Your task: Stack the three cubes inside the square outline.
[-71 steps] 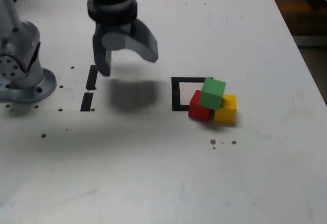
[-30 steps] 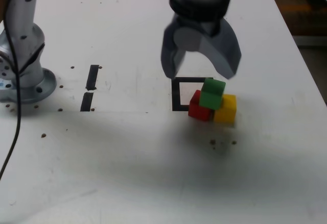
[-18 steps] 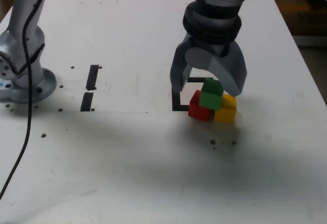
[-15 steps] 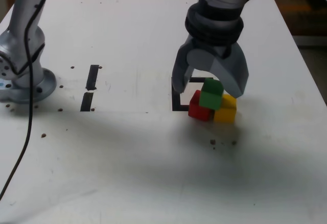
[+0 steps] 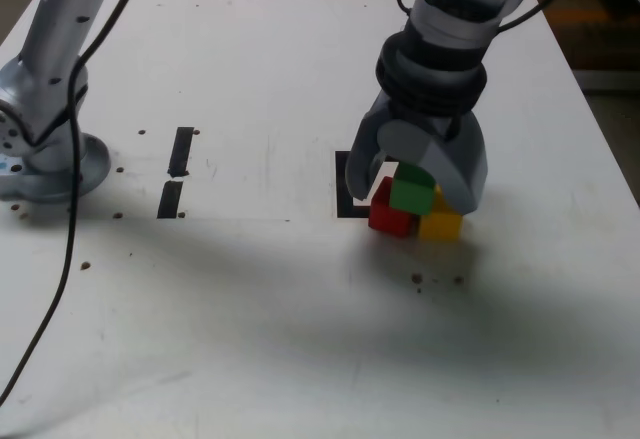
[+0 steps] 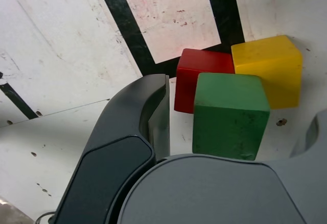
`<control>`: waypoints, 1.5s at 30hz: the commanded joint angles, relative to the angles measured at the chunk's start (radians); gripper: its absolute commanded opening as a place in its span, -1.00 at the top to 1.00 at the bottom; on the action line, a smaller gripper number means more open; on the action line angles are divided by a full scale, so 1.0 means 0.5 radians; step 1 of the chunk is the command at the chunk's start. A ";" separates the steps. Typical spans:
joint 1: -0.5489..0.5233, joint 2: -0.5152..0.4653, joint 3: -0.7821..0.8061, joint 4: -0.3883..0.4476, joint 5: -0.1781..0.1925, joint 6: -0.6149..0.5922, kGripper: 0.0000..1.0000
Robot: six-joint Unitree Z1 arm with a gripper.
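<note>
white table (image 5: 300, 309), gripper (image 5: 412, 187) wide open round green cube (image 6: 230, 114)

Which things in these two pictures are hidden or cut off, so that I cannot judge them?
- Exterior view: the gripper covers most of the square outline and part of the yellow cube.
- Wrist view: the green cube hides where the red cube and the yellow cube meet; whether it rests on both is unclear.
- Wrist view: one gripper finger shows; the other is cut off by the picture edge.
- Whether the fingers touch the green cube: this can be seen, they do not.

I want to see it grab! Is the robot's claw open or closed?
Open. The gripper has its jaws spread on either side of the green cube, not touching it.
</note>
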 commanded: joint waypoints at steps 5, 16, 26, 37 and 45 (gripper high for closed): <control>-0.003 0.048 -0.036 -0.013 -0.018 -0.024 -0.62; -0.008 0.056 -0.046 -0.025 0.003 -0.063 0.32; -0.029 -0.016 -0.069 0.026 0.055 -0.099 0.67; 0.122 -0.395 -0.041 0.235 0.182 -0.168 0.66; 0.454 -0.512 0.184 0.120 0.152 -0.118 0.66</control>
